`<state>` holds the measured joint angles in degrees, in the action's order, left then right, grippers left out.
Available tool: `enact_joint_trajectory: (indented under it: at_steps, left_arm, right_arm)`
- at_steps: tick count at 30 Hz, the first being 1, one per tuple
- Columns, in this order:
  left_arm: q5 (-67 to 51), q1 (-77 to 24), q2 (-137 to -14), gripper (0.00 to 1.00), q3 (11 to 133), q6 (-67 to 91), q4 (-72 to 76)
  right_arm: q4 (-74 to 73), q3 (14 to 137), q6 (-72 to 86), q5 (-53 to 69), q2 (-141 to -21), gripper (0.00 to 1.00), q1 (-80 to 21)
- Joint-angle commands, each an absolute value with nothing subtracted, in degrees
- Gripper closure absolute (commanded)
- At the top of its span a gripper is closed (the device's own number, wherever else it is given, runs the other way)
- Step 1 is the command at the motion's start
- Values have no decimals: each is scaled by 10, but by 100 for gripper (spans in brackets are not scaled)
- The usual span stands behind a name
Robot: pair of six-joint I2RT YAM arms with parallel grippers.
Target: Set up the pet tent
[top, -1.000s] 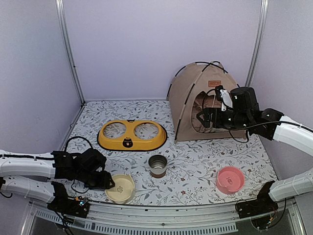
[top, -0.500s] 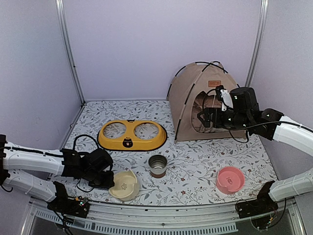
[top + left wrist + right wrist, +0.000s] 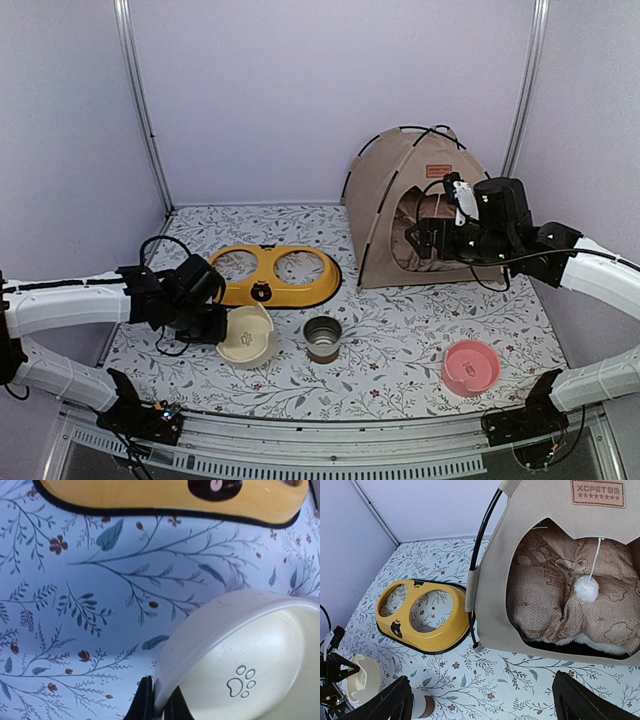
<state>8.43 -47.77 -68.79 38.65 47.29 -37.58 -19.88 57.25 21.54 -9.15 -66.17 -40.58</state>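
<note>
The tan pet tent (image 3: 400, 195) stands upright at the back right with its black poles crossed over the top. In the right wrist view the pet tent (image 3: 530, 515) shows its brown label (image 3: 598, 492), the white pom-pom (image 3: 586, 588) hanging in the doorway, and a patterned cushion (image 3: 545, 600) inside. My right gripper (image 3: 425, 240) hovers in front of the doorway, open and empty (image 3: 485, 702). My left gripper (image 3: 213, 325) is shut on the rim of a cream paw-print bowl (image 3: 247, 338), held tilted above the table. The left wrist view shows the gripper (image 3: 159, 705) pinching the bowl (image 3: 250, 670).
A yellow two-hole bowl holder (image 3: 270, 275) lies mid-table, just beyond the cream bowl; it also shows in the left wrist view (image 3: 150, 495). A steel cup (image 3: 322, 337) stands right of the bowl. A pink bowl (image 3: 470, 366) sits front right. Walls close in left, back and right.
My left gripper has lifted the cream bowl off the table and carried it forward and up toward the yellow holder, tilting it. The right arm and tent have not moved.
</note>
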Motion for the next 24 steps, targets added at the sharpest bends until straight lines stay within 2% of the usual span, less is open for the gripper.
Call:
enact_joint_trajectory:
  at_steps: [1, 7, 14, 24]
  left_arm:
    - [98, -399, -697, 100, 458, 375, -361]
    - [93, -308, -745, 100, 536, 303, -326]
    - [97, -224, -857, 100, 633, 253, -287]
    - [45, -229, -1006, 100, 764, 226, -262]
  right_arm:
    - [-178, 561, 213, -98, -642, 1, -409]
    - [-170, 548, 215, -90, -632, 1, -409]
    - [-167, 535, 223, -80, -618, 1, -409]
    - [-169, 524, 224, -68, -586, 1, -409]
